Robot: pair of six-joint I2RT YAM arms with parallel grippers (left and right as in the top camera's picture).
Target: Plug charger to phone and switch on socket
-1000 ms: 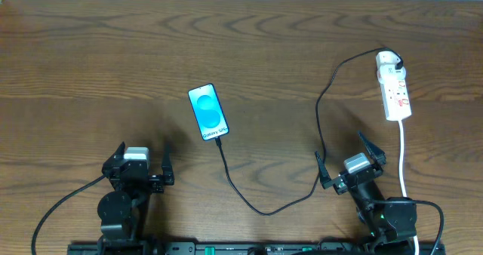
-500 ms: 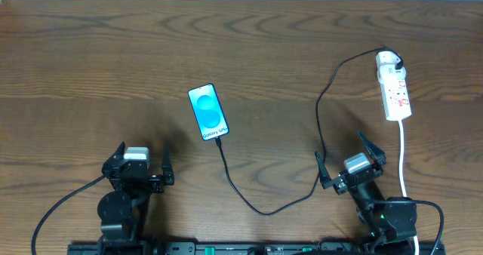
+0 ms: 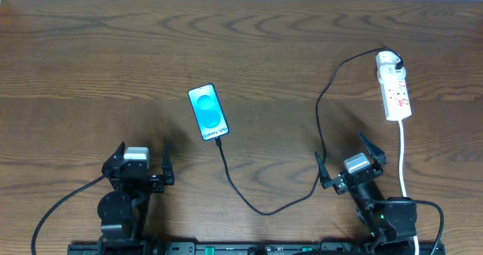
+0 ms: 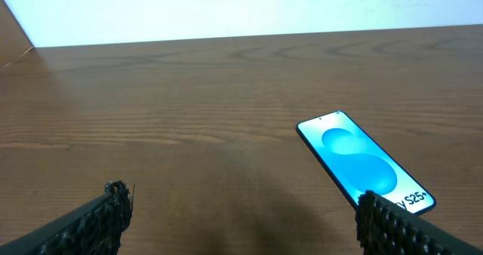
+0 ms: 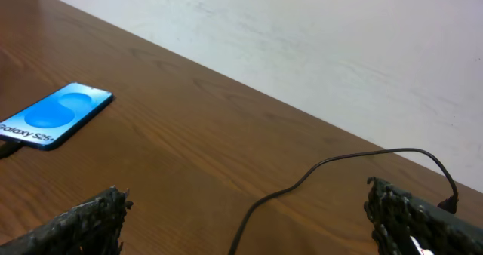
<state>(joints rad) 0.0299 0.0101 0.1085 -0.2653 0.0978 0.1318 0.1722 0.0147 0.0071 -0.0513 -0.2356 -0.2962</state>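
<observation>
The phone (image 3: 208, 112) lies face up mid-table, blue screen lit; it also shows in the left wrist view (image 4: 364, 161) and the right wrist view (image 5: 54, 115). The black charger cable (image 3: 260, 207) runs from the phone's near end, loops toward me, then climbs to its plug (image 3: 395, 60) at the far end of the white socket strip (image 3: 395, 94). The cable shows in the right wrist view (image 5: 302, 181). My left gripper (image 3: 143, 160) is open and empty, near and left of the phone. My right gripper (image 3: 349, 161) is open and empty, near the cable.
The strip's thick white cord (image 3: 402, 161) runs down the right side toward my right arm. A pale wall (image 5: 339, 44) borders the far table edge. The wooden table (image 3: 90, 66) spreads left and behind the phone.
</observation>
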